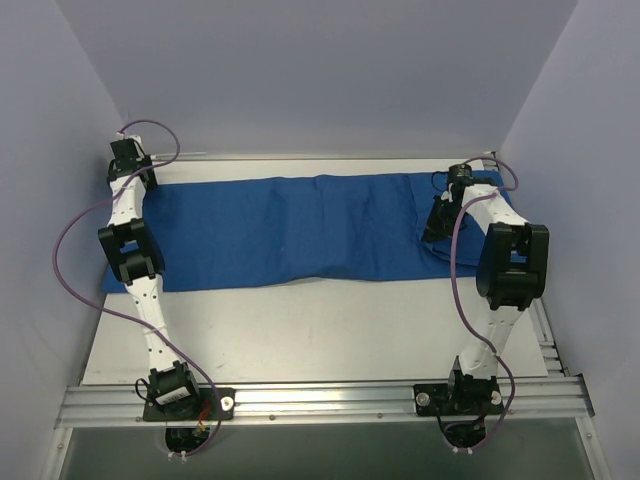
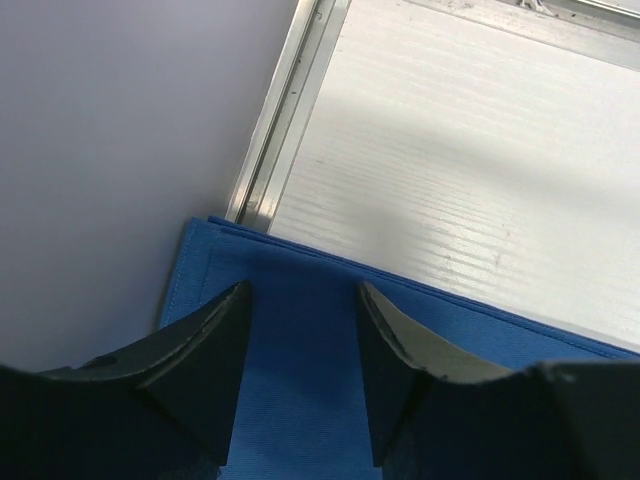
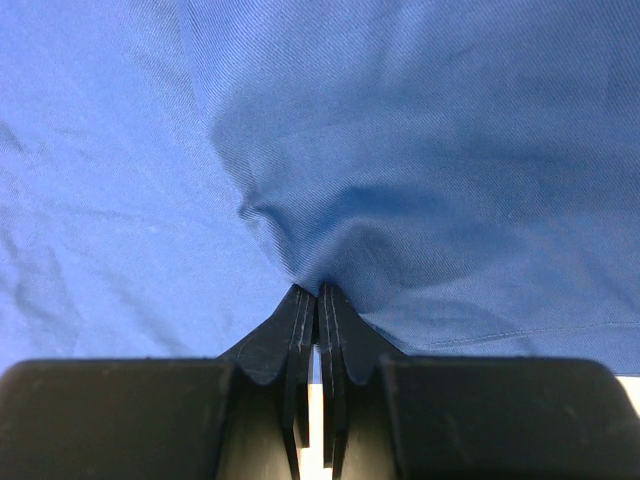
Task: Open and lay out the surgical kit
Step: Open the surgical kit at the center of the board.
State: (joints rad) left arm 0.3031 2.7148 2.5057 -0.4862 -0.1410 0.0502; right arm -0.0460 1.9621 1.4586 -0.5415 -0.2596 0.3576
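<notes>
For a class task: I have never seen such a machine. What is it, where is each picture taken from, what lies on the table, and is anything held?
Two robot arms, the left arm and the right arm, are bolted to the near edge of a table. The wide picture looks down from above and behind them. The other two come from wrist cameras, each showing its own fingers. A wrinkled blue cloth lies spread across the table. The left gripper stands open over a corner of the cloth. The right gripper is shut, pinching a fold of it.
</notes>
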